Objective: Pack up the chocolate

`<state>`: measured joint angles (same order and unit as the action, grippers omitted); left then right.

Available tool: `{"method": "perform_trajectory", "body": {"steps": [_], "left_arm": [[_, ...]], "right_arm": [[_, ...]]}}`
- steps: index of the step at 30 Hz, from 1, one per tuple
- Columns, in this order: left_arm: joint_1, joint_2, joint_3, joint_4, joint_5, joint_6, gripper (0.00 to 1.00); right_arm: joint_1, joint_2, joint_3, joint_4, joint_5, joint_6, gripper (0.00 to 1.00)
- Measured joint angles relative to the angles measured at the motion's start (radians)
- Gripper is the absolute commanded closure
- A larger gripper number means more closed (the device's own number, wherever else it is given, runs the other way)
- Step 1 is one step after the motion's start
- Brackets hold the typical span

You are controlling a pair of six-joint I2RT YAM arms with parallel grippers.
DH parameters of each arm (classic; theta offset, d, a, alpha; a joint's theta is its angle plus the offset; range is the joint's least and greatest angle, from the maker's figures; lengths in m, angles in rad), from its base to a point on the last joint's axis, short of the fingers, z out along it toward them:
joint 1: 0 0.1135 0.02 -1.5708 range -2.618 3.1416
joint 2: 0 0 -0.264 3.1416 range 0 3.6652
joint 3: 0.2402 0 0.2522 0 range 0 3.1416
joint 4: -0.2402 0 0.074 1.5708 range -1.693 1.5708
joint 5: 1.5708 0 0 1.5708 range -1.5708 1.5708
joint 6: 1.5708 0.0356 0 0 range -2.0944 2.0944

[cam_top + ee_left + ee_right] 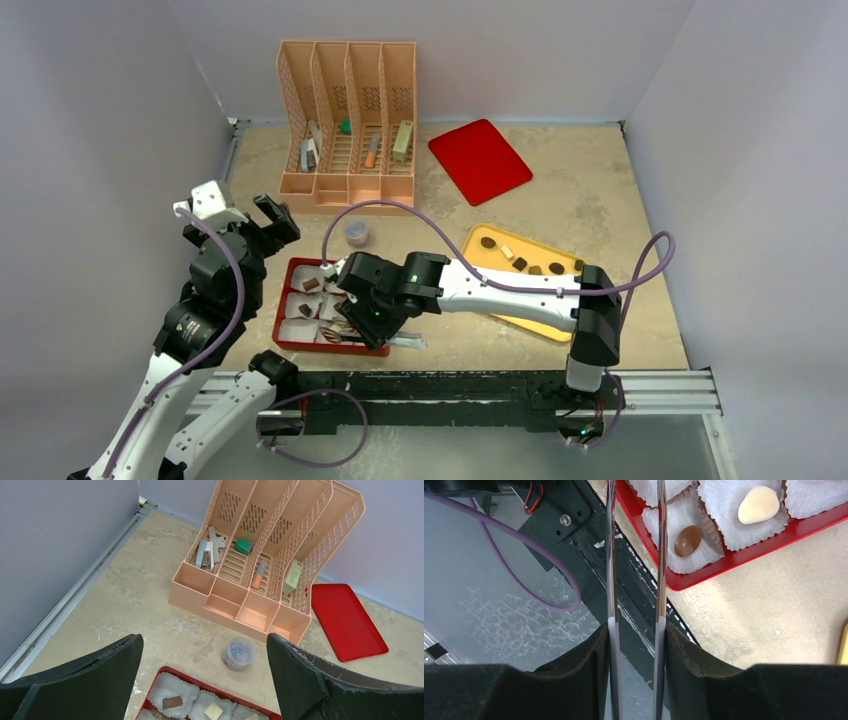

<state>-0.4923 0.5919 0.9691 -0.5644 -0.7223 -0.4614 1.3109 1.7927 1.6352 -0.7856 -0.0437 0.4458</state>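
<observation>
Beige, stone-patterned tabletop (pixel 600 215) sits between pale lilac walls, and we place everything from the red plastic compartment box (pixel 744 556), which is lined with white crinkled paper cups (pixel 719 525).

Left of the box, our left arm climbs from the near edge, folds at the elbow and carries its wrist high above the table. The left gripper (pixel 273 222) hangs off the box's far-left corner, tilted down toward the far side. Its fingers are spread wide, holding and touching nothing. The left wall stands close beside this arm, and bare tabletop lies under the gripper.

Just beyond the box's far rim stands a small clear tub of coloured paper clips (pixel 238 653). Well beyond that is a peach slotted plastic desk organiser (pixel 348 125).

Inside the box we see bite-size chocolate (pixel 688 541) resting in the cups. That brown oval and a cream-white oval (pixel 758 505) lie by the near-right corner, and a dark brown square (pixel 173 701) and a cream square (pixel 213 711) lie in the far row.

At the near-right corner our right gripper (pixel 636 632) is clamped on slim shiny tweezers (pixel 611 555). The blades run along the box's near rim, close to the black rail (pixel 450 383). Their tips leave the wrist view, so we cannot tell what they touch.

Right of the box, the right arm stretches low from its base, crossing a flat yellow tray (pixel 540 257) that holds more loose pieces (pixel 487 242). A flat red plastic lid (pixel 480 160) lies far-right of the box, well apart.
</observation>
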Motion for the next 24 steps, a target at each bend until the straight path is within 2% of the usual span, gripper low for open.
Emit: {"method": "perform_trajectory", "body": {"steps": [24], "left_arm": [[0.000, 0.002, 0.000, 0.000, 0.000, 0.001, 0.07]], "right_arm": [[0.000, 0.000, 0.008, -0.018, 0.005, 0.006, 0.55]]}}
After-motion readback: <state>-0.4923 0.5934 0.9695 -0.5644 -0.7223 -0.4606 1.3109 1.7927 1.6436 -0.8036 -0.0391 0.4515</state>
